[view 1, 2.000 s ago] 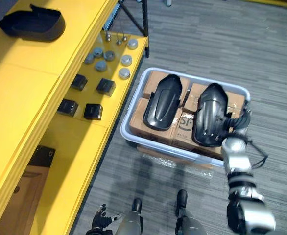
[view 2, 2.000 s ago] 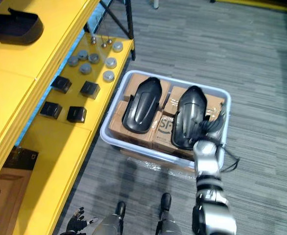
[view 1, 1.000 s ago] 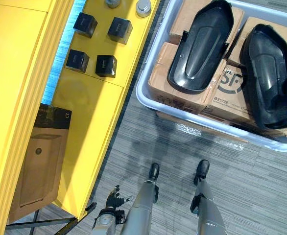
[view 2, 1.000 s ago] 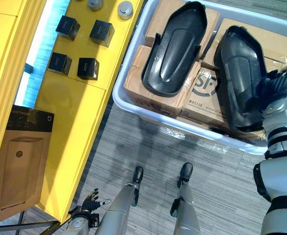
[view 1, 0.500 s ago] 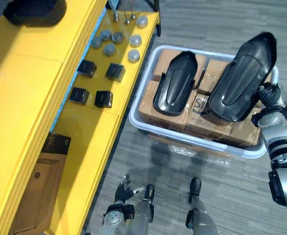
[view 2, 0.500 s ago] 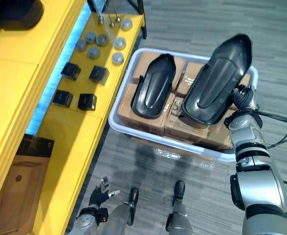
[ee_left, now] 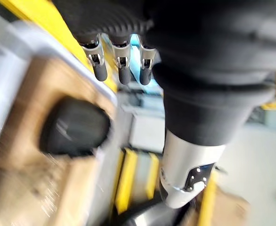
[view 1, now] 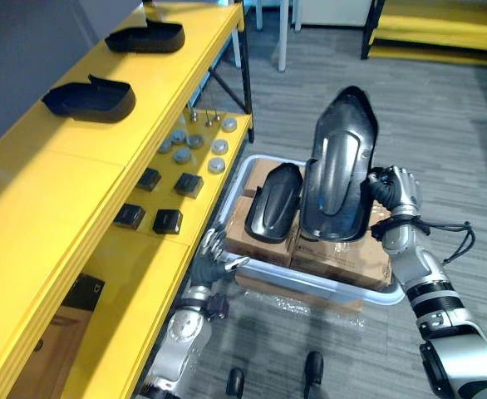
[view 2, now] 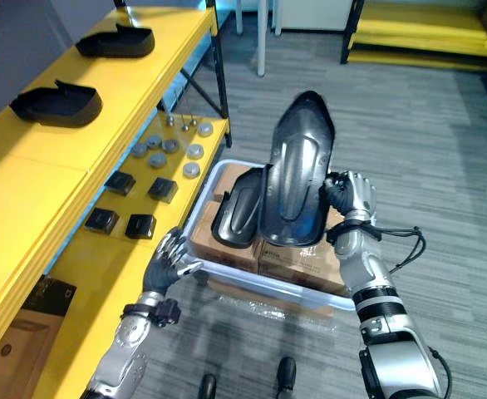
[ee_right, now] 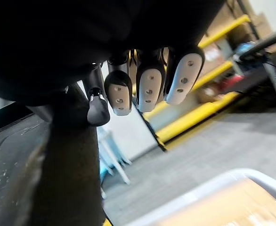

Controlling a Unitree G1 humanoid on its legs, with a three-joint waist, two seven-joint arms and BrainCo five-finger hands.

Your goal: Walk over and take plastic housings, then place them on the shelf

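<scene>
Left eye view puts me mid-task. My right hand [view 1: 393, 193] has its fingers curled round the edge of one black plastic housing [view 1: 336, 170]. It stands upright in the air above the grey bin [view 1: 310, 287], clear of the cardboard boxes [view 1: 343, 262] inside. A second housing [view 1: 273, 204] lies on those boxes, not yet taken. My left hand [view 1: 216, 264] hangs open with its fingers spread, holding nothing, just beside the bin's near corner and the edge of the lower shelf. Two more housings [view 1: 90, 97] sit on the yellow top shelf [view 1: 52, 191], so I judge that part done. Left for me: carry this one across to the shelf, set it down, then fetch the one in the bin.
</scene>
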